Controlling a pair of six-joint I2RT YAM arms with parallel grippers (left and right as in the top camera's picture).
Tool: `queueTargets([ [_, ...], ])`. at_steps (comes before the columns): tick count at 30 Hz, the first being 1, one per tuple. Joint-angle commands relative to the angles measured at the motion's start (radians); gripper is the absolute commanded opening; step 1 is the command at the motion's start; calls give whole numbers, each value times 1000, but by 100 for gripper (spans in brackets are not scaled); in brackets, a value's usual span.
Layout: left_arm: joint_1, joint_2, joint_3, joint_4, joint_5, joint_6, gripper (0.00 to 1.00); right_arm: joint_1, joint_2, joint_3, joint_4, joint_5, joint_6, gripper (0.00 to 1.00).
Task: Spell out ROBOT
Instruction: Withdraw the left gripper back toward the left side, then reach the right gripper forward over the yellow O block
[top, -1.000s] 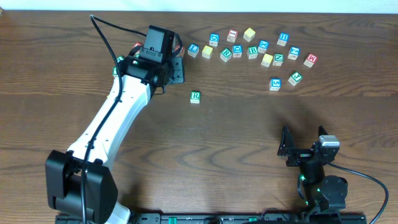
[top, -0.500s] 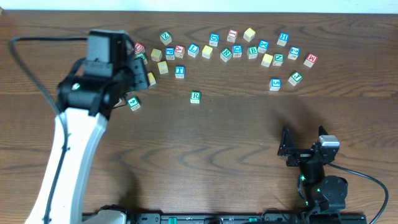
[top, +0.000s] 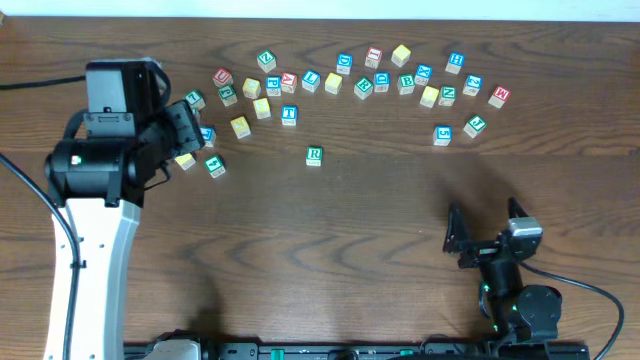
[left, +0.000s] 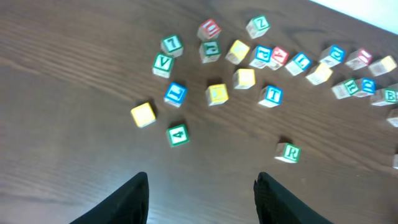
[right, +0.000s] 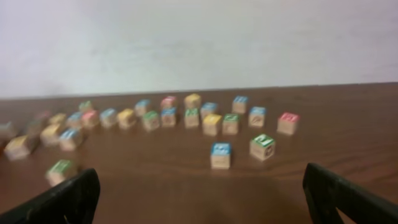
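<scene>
Sitting alone on the brown table (top: 330, 240) is the R cube (top: 314, 155). Its top is green with a white letter. The T cube (top: 289, 115) has a blue top and lies just up and left of it, at the edge of the left bunch. One yellow cube (top: 240, 126) and another yellow cube (top: 262, 108) lie near the T, with plain tops. The B cube (top: 406, 84) has a green top and sits well apart, in the right bunch near the back.

The left gripper (left: 200, 180) hangs over the table with its fingers apart and nothing between them. The right gripper (right: 200, 177) is spread wide and empty, well apart from all the cubes.

From above, the left arm (top: 100, 220) hides part of a few cubes in the left bunch. The left wrist view cuts off the cubes at its right edge. The right wrist view is blurry, so no letters can be read there. More cubes have yellow tops, and not all their other faces can be seen.
</scene>
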Motion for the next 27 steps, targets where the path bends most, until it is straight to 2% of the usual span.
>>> queueTargets([
  [1, 10, -4, 20, -13, -2, 23, 54, -10, 45, 121, -56, -70, -72, 99],
  [8, 10, -4, 20, -12, -2, 23, 54, -23, 340, 414, -87, -71, -113, 99],
  [14, 10, -4, 20, -11, -2, 23, 54, -23, 677, 728, -233, -92, -121, 99],
  [27, 10, -4, 20, -11, -2, 23, 55, -23, 1372, 1566, -879, -127, -158, 99],
])
